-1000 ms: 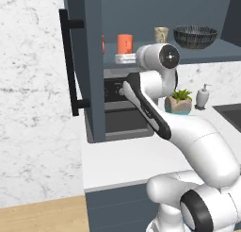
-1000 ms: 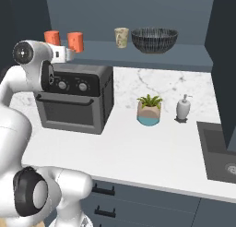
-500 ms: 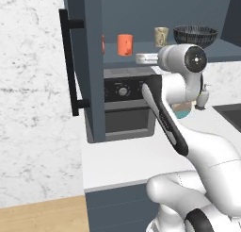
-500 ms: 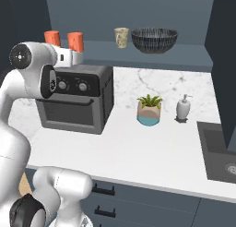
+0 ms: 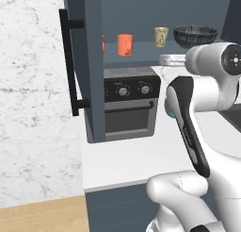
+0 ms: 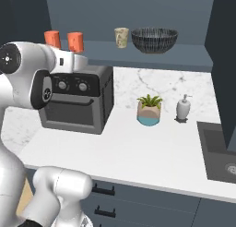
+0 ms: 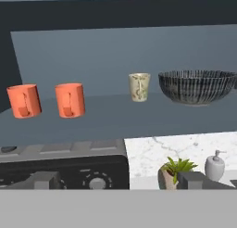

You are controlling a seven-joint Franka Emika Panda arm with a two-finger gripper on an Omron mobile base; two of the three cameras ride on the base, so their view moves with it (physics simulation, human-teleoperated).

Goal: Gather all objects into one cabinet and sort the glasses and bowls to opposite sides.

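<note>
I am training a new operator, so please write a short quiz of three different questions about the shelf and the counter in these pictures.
1. How many orange cups stand on the cabinet shelf?
2. True or false: the beige cup stands between the orange cups and the dark bowl.
3. On the counter, what stands right beside the plant pot? A) soap dispenser B) kettle C) plate

Key
1. Two: the second stands beside the first.
2. True.
3. A, the soap dispenser. The toaster oven is farther off, under the cups.
</note>
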